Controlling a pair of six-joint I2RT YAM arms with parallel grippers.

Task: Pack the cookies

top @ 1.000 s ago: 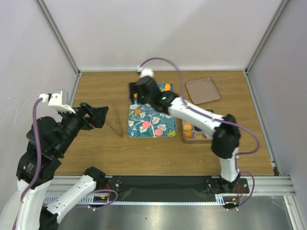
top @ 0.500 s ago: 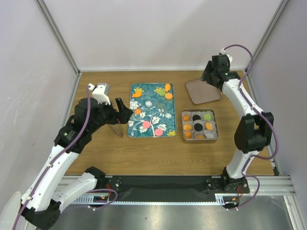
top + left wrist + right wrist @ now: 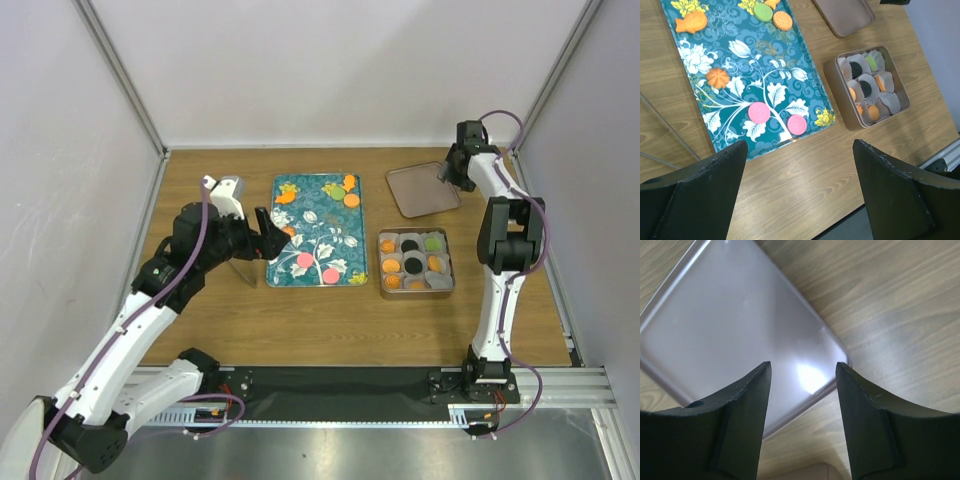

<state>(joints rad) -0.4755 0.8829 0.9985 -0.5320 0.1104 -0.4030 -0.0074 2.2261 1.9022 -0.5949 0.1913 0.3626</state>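
Several cookies lie on the teal tray (image 3: 318,215): two pink ones (image 3: 759,112) near its front, an orange one (image 3: 717,77) at mid-left, and a green one (image 3: 762,10) and orange ones (image 3: 782,20) at the far end. The square tin (image 3: 415,286) of paper cups holds orange, black and green cookies (image 3: 866,88). My left gripper (image 3: 268,233) is open and empty above the tray's front left corner; in the left wrist view (image 3: 800,145) its jaws stand wide apart. My right gripper (image 3: 447,172) is open and empty, close above a corner of the tin's lid (image 3: 740,325).
The flat lid (image 3: 422,188) lies at the back right, behind the tin. Thin metal tongs (image 3: 243,268) lie on the wooden table left of the tray, under my left arm. Grey walls close in both sides and the back.
My right arm has swung from over the tray to the back right, down over the lid. My left arm has reached right to the tray's left edge.
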